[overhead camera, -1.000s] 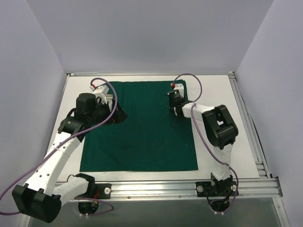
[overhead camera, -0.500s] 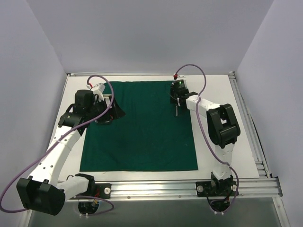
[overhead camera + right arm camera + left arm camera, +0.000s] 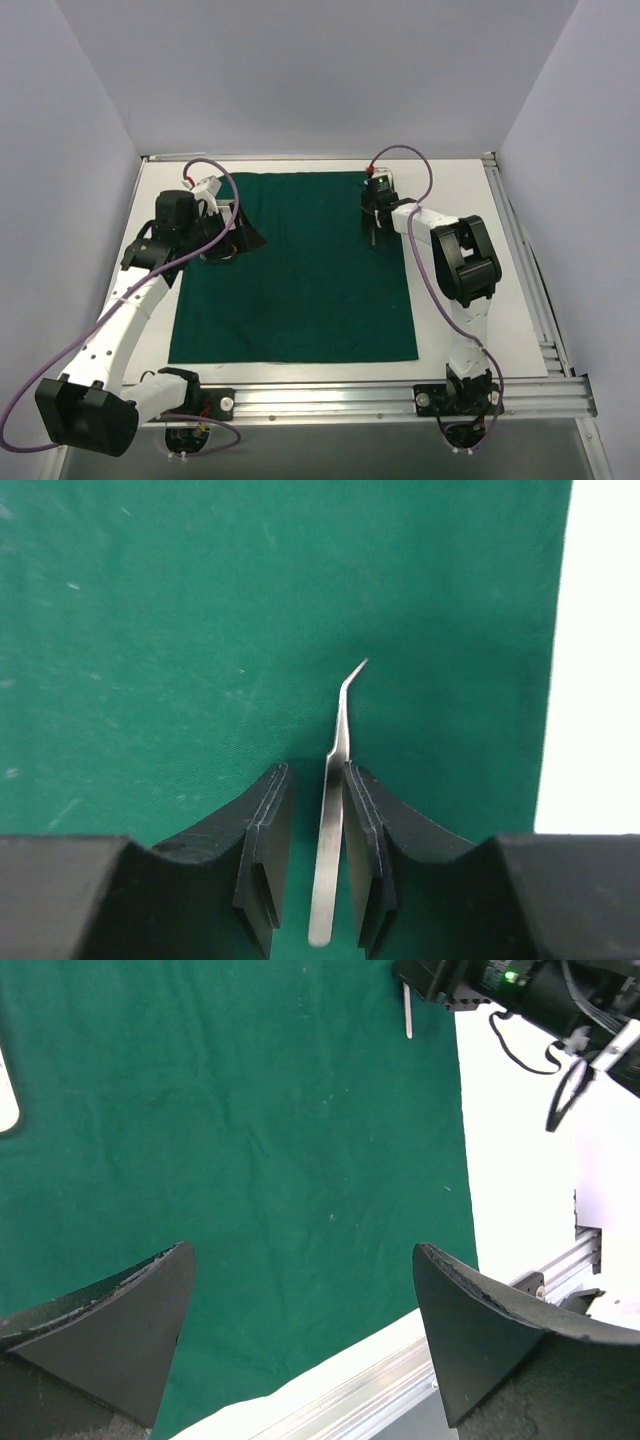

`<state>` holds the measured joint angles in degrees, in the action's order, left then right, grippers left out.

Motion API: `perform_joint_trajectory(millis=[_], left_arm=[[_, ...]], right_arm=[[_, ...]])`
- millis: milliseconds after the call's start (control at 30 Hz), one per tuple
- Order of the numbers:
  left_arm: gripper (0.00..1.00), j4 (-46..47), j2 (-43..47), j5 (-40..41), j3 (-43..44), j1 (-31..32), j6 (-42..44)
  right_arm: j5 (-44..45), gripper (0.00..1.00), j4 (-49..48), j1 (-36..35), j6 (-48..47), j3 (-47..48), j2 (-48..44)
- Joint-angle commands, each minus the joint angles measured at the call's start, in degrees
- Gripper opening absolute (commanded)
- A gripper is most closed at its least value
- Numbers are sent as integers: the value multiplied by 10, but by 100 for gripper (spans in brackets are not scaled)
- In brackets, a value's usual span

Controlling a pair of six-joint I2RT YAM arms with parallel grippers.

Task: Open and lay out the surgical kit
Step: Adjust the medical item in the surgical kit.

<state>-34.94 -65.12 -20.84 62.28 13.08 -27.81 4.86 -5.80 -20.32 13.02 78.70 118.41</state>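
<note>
On cloth (image 3: 150, 630), far right: right end effector (image 3: 312, 800) narrow around steel instrument (image 3: 340, 740), grip unclear; left end effector (image 3: 302, 1260) wide.

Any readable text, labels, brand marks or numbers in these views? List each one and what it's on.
No text is readable in any view.
Dark green cloth drape: no print.
Thin bent-tip steel tweezers: no engraving visible.
Black arm housing in the left wrist view: only a lit green indicator, and any marking is too small to read.
</note>
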Motion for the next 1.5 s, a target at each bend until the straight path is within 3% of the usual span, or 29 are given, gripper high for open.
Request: perform_joint_trajectory(millis=[0,300,367,500,767,933,967,1067,1200,1300,1467], left_arm=[[100,16,11,-23,2,-4,10],[89,31,4,-56,-8,-4,9],[87,40,3,-63,-10,-4,8],[72,57,0,-84,-18,-3,8],[53,108,-5,-133,-39,-1,-12],[54,123,-4,-149,-39,10,-22],[62,134,-4,-153,-39,14,-22],[72,181,0,-186,-50,30,-31],[80,193,13,-104,-45,88,-7],[79,210,18,-30,-47,128,-11],[72,291,15,5,-79,141,-44]], right_arm=[[-9,27,6,4,3,17,11],[-8,24,3,5,3,15,17],[-8,19,8,5,2,19,18],[-6,0,5,4,5,14,-3],[-40,0,14,-8,45,8,-81],[-116,0,-8,-4,58,-19,-126],[-138,0,-19,-4,62,-28,-136],[-228,0,-64,-3,88,-62,-188],[-305,0,-181,-22,186,-130,-256],[-289,0,-241,-63,230,-181,-313],[-211,0,-271,-134,297,-210,-370]])
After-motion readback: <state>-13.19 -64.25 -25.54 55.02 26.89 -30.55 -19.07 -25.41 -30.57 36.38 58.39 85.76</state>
